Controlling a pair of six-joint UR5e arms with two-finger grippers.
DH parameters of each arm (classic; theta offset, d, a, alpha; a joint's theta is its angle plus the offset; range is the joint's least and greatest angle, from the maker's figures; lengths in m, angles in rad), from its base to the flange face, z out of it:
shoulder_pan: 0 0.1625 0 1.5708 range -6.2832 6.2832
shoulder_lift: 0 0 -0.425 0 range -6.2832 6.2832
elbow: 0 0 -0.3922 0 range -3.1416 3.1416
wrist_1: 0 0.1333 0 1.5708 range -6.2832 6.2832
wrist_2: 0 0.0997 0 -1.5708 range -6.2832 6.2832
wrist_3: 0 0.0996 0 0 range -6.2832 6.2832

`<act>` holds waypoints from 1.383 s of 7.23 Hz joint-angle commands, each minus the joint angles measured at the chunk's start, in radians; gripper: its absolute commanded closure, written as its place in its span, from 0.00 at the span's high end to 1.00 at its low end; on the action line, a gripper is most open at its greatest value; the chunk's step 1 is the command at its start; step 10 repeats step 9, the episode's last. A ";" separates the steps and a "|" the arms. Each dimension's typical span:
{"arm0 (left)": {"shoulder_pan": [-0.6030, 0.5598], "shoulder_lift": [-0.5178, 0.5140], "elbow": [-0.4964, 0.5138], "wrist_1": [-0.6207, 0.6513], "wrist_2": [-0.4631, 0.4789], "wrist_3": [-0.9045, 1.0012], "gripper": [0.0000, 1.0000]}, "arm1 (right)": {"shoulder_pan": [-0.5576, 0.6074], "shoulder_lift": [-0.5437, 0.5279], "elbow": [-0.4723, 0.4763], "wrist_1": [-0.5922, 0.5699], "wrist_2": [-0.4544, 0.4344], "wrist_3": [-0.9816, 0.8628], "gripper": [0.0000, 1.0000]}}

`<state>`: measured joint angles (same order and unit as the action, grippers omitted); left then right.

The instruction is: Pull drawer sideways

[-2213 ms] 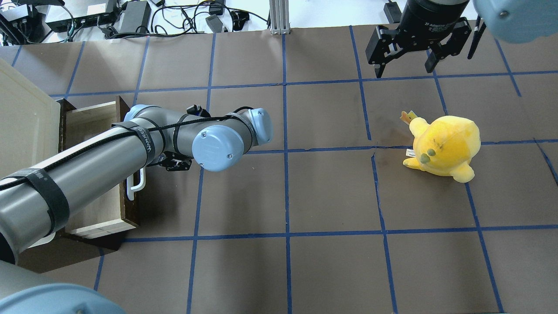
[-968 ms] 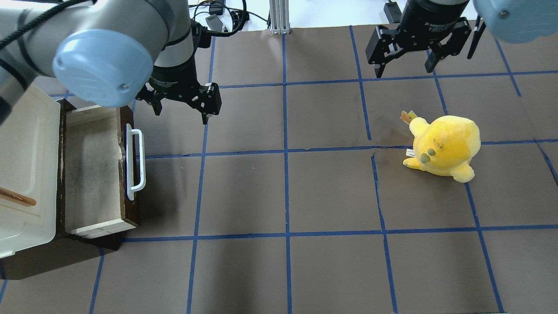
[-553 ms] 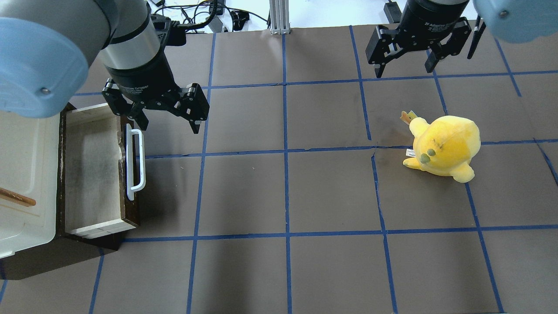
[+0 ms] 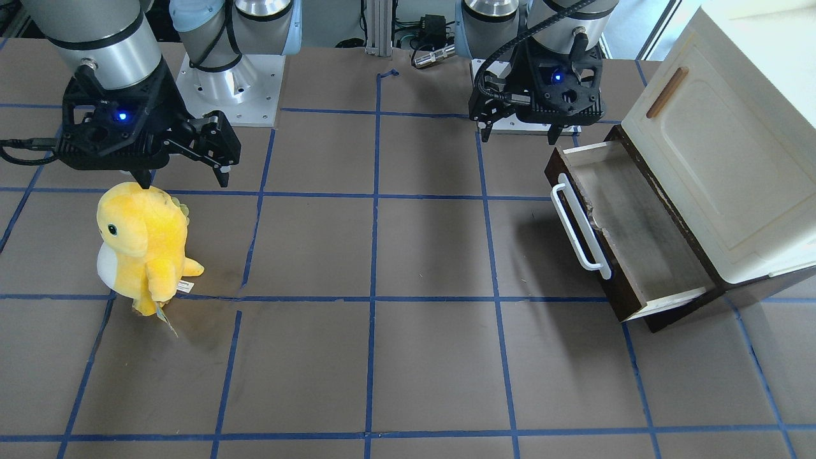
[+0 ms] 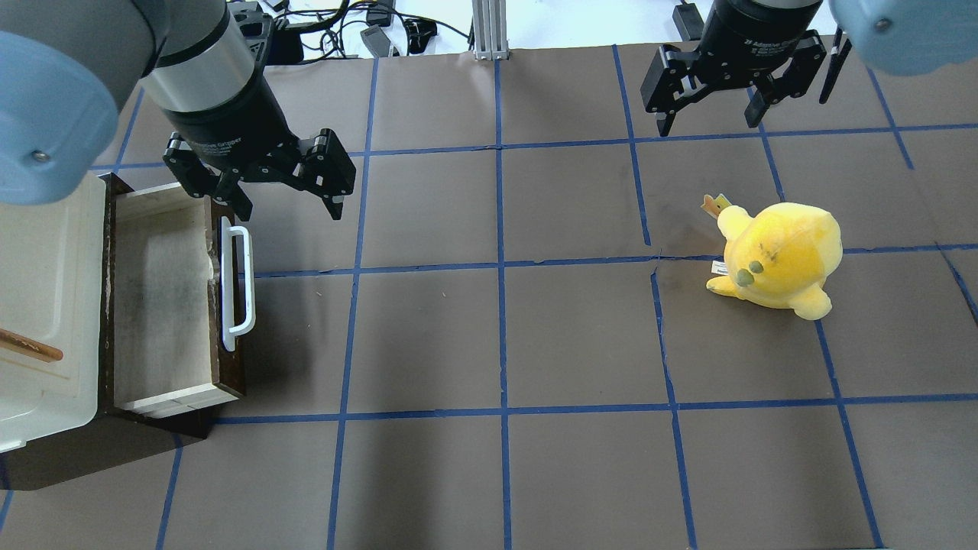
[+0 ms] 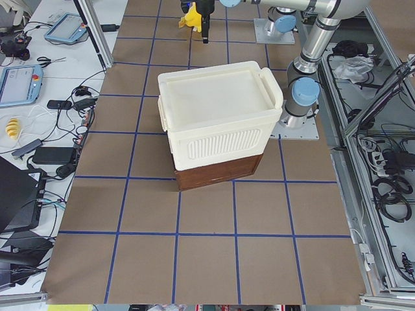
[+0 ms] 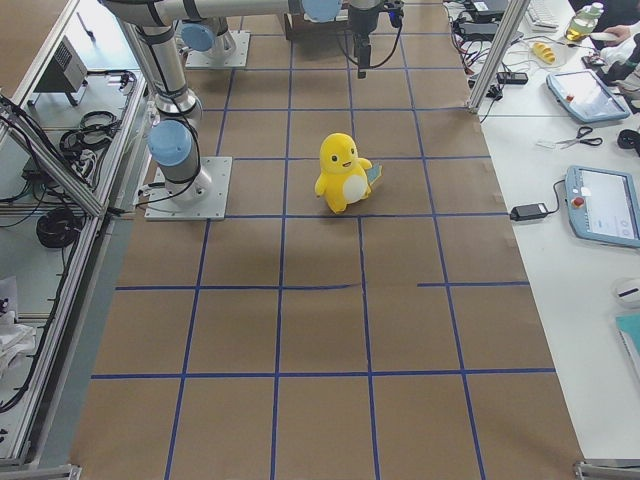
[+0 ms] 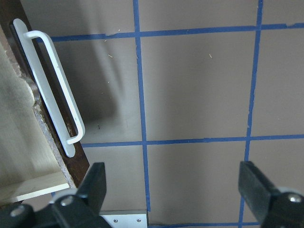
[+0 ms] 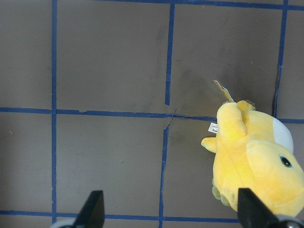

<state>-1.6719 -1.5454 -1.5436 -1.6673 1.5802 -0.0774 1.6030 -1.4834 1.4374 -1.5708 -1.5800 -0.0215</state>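
The drawer point(image 5: 164, 298) stands pulled out from under the cream cabinet point(image 5: 46, 305) at the table's left. It has a dark brown front, a long white bar handle point(image 5: 237, 286) and a worn greyish inside. It also shows in the front-facing view point(image 4: 637, 236) and the left wrist view point(image 8: 19, 142). My left gripper point(image 5: 289, 206) hangs open and empty above the table by the drawer's far corner, clear of the handle point(image 8: 52, 90). My right gripper point(image 5: 708, 122) is open and empty at the far right.
A yellow plush toy point(image 5: 779, 256) stands on the right half of the table, just in front of my right gripper point(image 4: 185, 178). The cream cabinet door point(image 4: 720, 159) with a small brown handle point(image 4: 666, 92) faces up beside the drawer.
My left arm has lifted off the drawer handle and swung to the far side; its gripper now hangs open by the drawer's far corner. The drawer and the right arm have not moved.
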 commanded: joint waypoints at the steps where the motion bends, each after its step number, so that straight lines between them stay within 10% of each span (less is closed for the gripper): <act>1: 0.001 0.010 -0.003 0.003 -0.006 -0.004 1.00 | 0.000 0.000 0.000 0.000 0.000 0.000 1.00; 10: 0.006 0.008 -0.003 0.018 0.001 0.010 1.00 | 0.000 0.000 0.000 0.000 0.000 0.000 1.00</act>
